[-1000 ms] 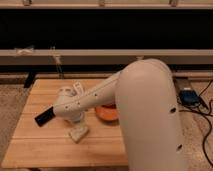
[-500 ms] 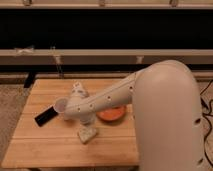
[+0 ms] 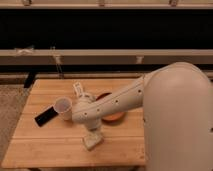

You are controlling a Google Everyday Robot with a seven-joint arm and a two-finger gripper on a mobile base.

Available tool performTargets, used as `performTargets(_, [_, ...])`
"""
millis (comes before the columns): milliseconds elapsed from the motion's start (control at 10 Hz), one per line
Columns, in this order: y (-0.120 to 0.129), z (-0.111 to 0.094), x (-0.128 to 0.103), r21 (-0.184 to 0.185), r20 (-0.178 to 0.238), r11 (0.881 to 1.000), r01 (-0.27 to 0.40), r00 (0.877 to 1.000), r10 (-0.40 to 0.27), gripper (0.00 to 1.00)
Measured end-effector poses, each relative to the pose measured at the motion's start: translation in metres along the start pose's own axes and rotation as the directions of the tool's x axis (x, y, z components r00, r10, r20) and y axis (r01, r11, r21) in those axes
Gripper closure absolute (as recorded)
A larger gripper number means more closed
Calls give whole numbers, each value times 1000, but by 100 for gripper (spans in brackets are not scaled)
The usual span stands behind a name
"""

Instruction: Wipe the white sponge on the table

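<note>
1. My gripper point(image 3: 93, 134) reaches down at the worktop's point(image 3: 45, 145) front middle, right over the sponge point(image 3: 92, 142), probably touching it.
2. The cup point(image 3: 63, 107) sits left of my arm point(image 3: 120, 102), with a flat bar point(image 3: 46, 116) just to its left.
3. The bowl point(image 3: 114, 116) lies behind my arm, right of the cup.
4. A tube point(image 3: 78, 90) stands behind the cup.

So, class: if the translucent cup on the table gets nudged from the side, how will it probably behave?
The cup looks thin-walled and seems to stand upright, mouth facing up, so it is probably light and would tip or skid on the smooth table. Nothing visibly weighs it down. The claw sits apart, down at the white sponge.
</note>
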Motion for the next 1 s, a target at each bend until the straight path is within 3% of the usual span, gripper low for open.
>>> performTargets(500, [-21, -3, 41, 13, -8, 993, 117, 993, -117, 100])
performTargets(900, [-28, -3, 86, 16, -18, 973, 231, 973, -230, 100])
performTargets(1000, [-26, -4, 89, 13, -23, 971, 237, 971, -237, 100])
